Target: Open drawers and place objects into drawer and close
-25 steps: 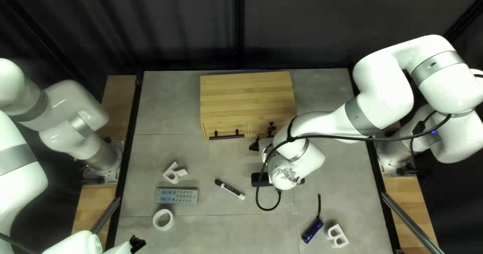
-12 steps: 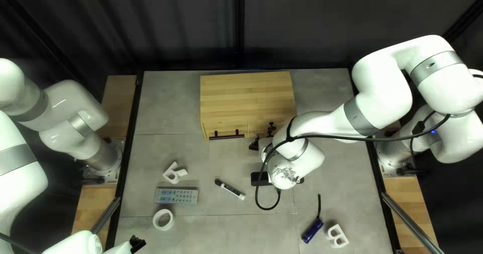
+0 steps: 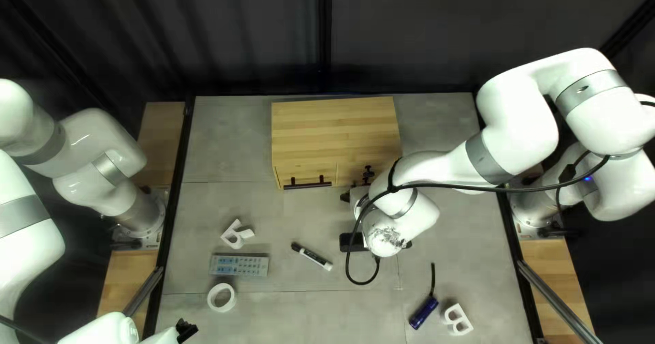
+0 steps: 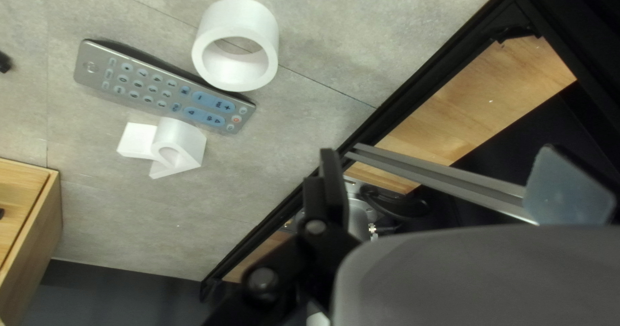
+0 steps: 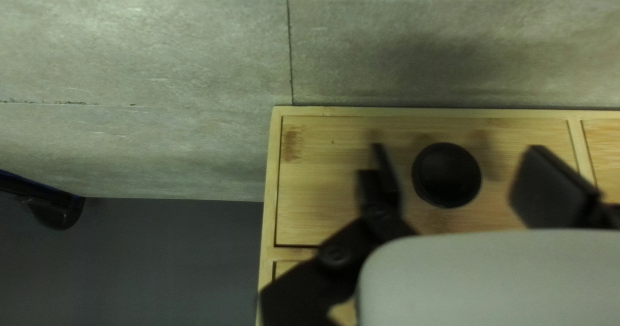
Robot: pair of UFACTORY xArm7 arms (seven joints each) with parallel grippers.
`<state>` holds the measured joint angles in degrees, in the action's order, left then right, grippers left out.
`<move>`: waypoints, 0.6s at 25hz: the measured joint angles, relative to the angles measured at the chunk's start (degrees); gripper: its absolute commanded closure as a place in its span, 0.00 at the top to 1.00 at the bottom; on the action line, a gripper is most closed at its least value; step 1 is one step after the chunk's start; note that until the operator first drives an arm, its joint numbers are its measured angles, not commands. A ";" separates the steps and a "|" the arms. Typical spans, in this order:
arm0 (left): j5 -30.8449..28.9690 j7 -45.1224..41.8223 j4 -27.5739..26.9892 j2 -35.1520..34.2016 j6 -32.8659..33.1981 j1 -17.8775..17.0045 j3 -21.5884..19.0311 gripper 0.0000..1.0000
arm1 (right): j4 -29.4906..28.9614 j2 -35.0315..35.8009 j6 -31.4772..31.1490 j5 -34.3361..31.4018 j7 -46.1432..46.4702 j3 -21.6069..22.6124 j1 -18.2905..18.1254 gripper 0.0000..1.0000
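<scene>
1. The right hand (image 5: 458, 151) stands open over the round black knob (image 5: 447, 175), one finger to each side; a gap shows on both flanks, so it grips nothing.
2. That knob sits on the drawer front (image 5: 323, 190) next to the worktop (image 5: 161, 54), and the drawer looks closed. In the top left view, the right arm (image 3: 437, 170) reaches the cabinet (image 3: 334, 129) from four o'clock.
3. The coming move turns on this: the knob lies straight ahead, between the fingers. I judge the hand should close across it, then draw back away from the front, toward six o'clock in the top left view. Closing too far out could let the knob slip free.
4. The left hand (image 4: 442, 151) is wide open with nothing in it. From it, in the top left view, the white ring (image 3: 222, 297) and the remote (image 3: 239, 265) lie near one o'clock, making it the nearer hand for both.
5. From the cabinet, the marker (image 3: 312, 256) lies at six o'clock, the flashlight (image 3: 424, 313) at five. Loading likely waits on the drawer opening.
</scene>
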<state>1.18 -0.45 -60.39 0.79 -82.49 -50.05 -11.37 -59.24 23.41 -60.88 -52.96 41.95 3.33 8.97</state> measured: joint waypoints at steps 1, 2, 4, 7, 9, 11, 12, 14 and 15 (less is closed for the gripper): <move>0.00 0.00 0.00 0.00 0.00 0.00 0.00 1.00 | 0.00 0.00 -0.04 -0.01 -0.01 0.01 0.02 0.08; 0.00 0.00 0.00 0.00 0.00 0.00 0.00 1.00 | 0.00 0.00 -0.09 -0.04 -0.05 0.01 0.06 0.08; 0.00 0.00 0.00 0.00 0.00 0.00 0.00 1.00 | 0.01 0.03 -0.14 -0.11 -0.14 0.02 0.13 0.08; 0.00 0.00 0.00 0.00 0.00 0.00 0.00 1.00 | 0.04 0.10 -0.20 -0.16 -0.24 0.06 0.23 0.07; 0.00 0.00 0.00 0.00 0.00 0.00 0.00 1.00 | 0.10 0.06 -0.30 -0.17 -0.28 0.10 0.31 0.07; 0.00 0.00 0.00 0.00 0.00 0.00 0.00 1.00 | 0.18 -0.03 -0.45 -0.17 -0.36 0.14 0.42 0.07; 0.00 0.00 0.00 0.00 0.00 0.00 0.00 1.00 | 0.21 -0.06 -0.55 -0.17 -0.42 0.17 0.49 0.06; 0.00 0.00 0.00 0.00 0.00 0.00 0.00 1.00 | 0.21 -0.06 -0.73 -0.17 -0.53 0.23 0.62 0.06; 0.00 0.00 0.00 0.00 0.00 0.00 0.00 1.00 | 0.19 -0.05 -0.80 -0.17 -0.56 0.25 0.67 0.06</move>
<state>1.18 -0.45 -60.39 0.79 -82.49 -50.05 -11.37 -59.06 23.35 -61.68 -53.12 41.40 3.58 9.64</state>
